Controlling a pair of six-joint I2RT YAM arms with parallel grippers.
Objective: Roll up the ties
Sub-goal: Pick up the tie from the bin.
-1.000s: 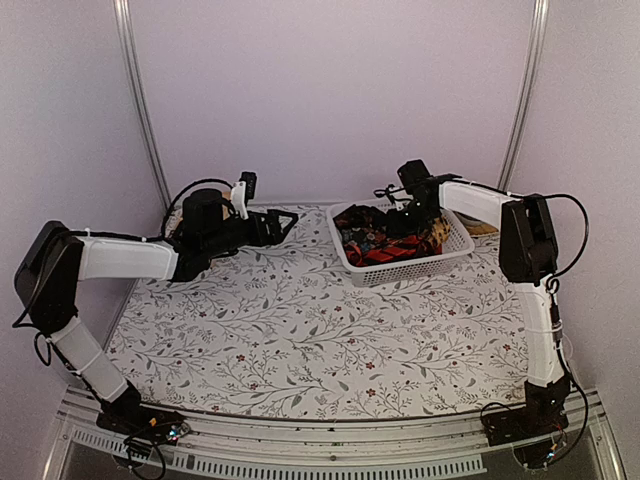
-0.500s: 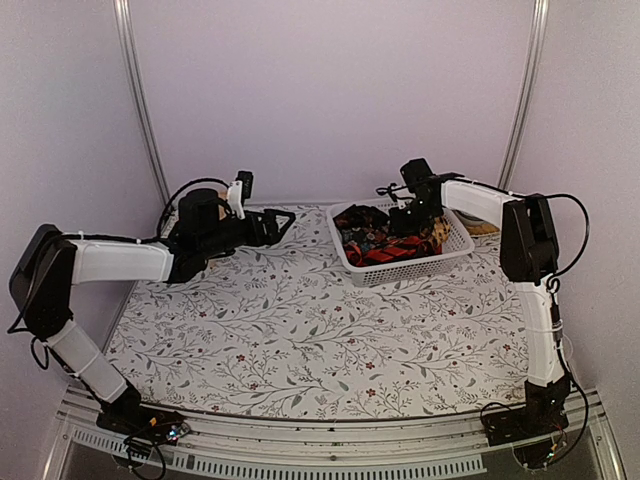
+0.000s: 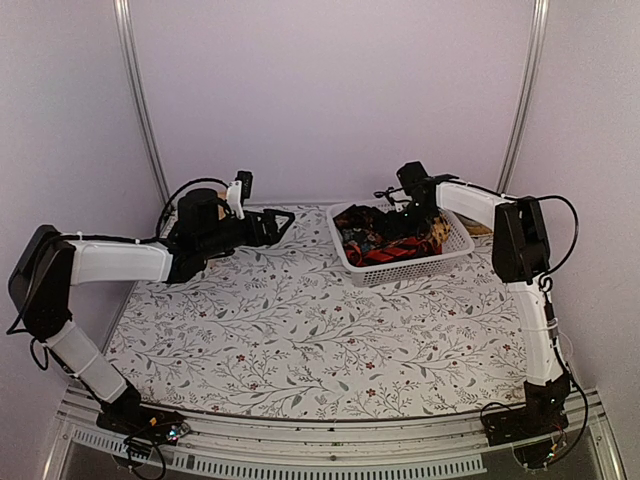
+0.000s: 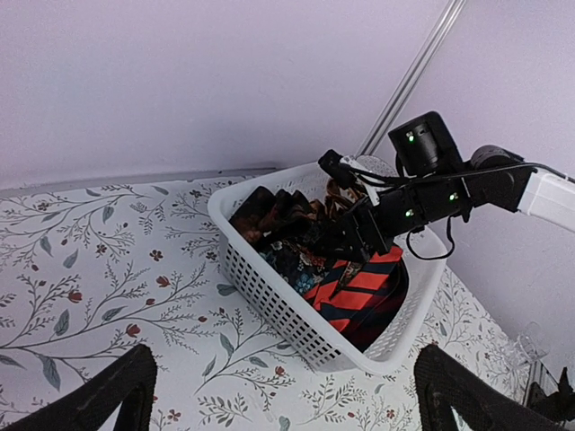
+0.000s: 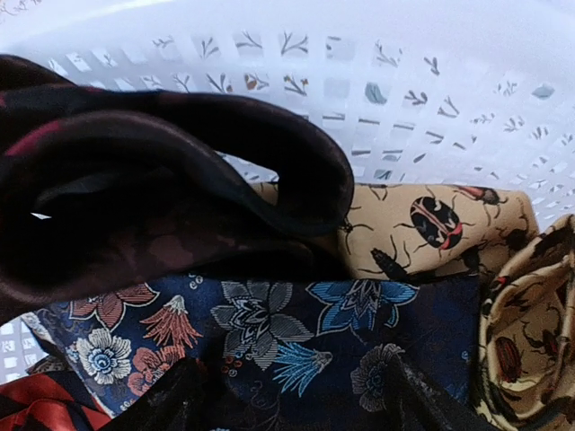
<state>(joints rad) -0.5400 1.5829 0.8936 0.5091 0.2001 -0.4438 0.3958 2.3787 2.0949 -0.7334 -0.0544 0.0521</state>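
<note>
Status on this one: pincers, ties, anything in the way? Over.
Left pincer open, empty, above the tablecloth. Right pincer down in white mesh basket among ties, grip unclear. Ties heaped in basket, none out. Nothing blocking.

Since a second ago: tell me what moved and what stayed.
The right arm's elbow swung slightly left, while the right pincer stayed down among the ties in the basket; no tie visibly lifted. The left pincer stayed open over the table; basket unmoved.

Navy floral tie (image 5: 296, 332) lies against white mesh basket (image 5: 359, 81) wall. Above it: dark maroon tie (image 5: 153, 180). Right: tan beetle-print tie (image 5: 449, 224). Lower left: red-black tie (image 5: 36, 404).
</note>
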